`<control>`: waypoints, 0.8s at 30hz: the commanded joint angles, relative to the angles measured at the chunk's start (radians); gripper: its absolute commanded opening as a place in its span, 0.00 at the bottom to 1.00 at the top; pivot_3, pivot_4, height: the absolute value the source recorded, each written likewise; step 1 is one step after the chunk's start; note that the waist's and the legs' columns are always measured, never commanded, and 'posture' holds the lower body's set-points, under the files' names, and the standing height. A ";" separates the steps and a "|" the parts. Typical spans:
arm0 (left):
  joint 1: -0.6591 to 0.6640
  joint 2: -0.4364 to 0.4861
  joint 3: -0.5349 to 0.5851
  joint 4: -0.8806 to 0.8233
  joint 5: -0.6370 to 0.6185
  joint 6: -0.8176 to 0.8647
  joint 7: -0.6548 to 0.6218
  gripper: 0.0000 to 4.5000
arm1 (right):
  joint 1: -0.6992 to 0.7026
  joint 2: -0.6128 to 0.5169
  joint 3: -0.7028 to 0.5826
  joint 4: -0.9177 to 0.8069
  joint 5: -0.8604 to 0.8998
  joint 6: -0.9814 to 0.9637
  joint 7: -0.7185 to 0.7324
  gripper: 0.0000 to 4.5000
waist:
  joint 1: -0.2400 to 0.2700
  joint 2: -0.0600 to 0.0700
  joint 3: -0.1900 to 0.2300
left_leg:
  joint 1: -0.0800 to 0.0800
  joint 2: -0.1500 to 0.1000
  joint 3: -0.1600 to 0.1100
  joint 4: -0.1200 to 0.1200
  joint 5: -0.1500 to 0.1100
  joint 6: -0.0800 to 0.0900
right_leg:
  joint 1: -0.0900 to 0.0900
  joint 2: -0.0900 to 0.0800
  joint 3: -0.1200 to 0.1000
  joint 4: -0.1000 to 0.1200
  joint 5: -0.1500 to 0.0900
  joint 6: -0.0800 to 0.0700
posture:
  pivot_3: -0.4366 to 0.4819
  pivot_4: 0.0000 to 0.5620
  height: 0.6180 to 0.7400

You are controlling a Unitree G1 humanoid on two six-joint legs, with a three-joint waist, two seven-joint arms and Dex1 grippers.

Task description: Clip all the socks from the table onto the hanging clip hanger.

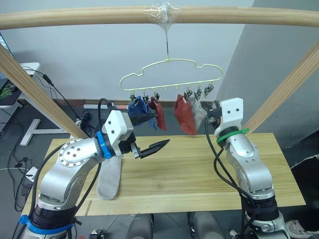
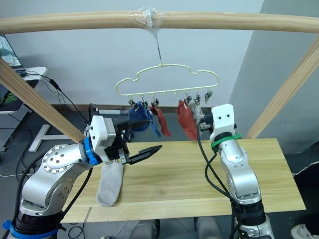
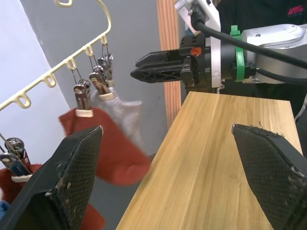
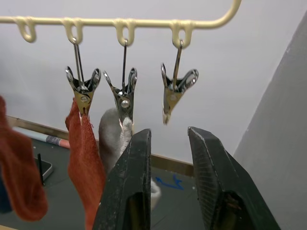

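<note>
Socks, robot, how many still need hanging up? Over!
One grey sock on the table; five hang on the clip hanger. Left gripper jaws open, empty. Right gripper nearly shut below the free end clip. Nothing blocking.

Clip hanger [image 1: 172, 74] hangs by hook from horizontal pole [image 1: 99, 17], above far edge of table [image 1: 199, 174]. Five socks [image 1: 185, 113] clipped in row beneath it; end clip [image 4: 176, 93] on robot's right bare. One sock [image 1: 109, 178] lies on table, near-left. Left gripper [image 1: 152, 147] over table left of centre; right gripper [image 4: 168, 143] just below bare clip.
</note>
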 commanded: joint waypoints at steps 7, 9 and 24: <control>-0.016 0.001 0.011 -0.039 -0.020 -0.001 0.015 1.00 | -0.031 0.033 -0.028 -0.004 -0.018 -0.033 -0.010 0.52 | 0.000 0.000 0.000 | 0.000 0.000 0.000 0.000 0.000 0.000 | 0.000 0.000 0.000 0.000 0.000 0.000 | 0.57 0.32 1.00; -0.019 0.000 0.009 -0.039 -0.021 0.000 0.018 1.00 | -0.037 0.034 -0.029 0.005 -0.030 -0.032 -0.019 0.67 | 0.000 0.000 0.000 | 0.000 0.000 0.000 0.000 0.000 0.000 | 0.000 0.000 0.000 0.000 0.000 0.000 | 0.57 0.32 1.00; -0.035 -0.010 -0.001 -0.035 -0.019 0.007 0.027 1.00 | -0.052 0.055 -0.040 0.024 -0.043 -0.029 -0.015 0.54 | 0.000 0.000 0.000 | 0.000 0.000 0.000 0.000 0.000 0.000 | 0.000 0.000 0.000 0.001 0.000 0.000 | 0.58 0.34 1.00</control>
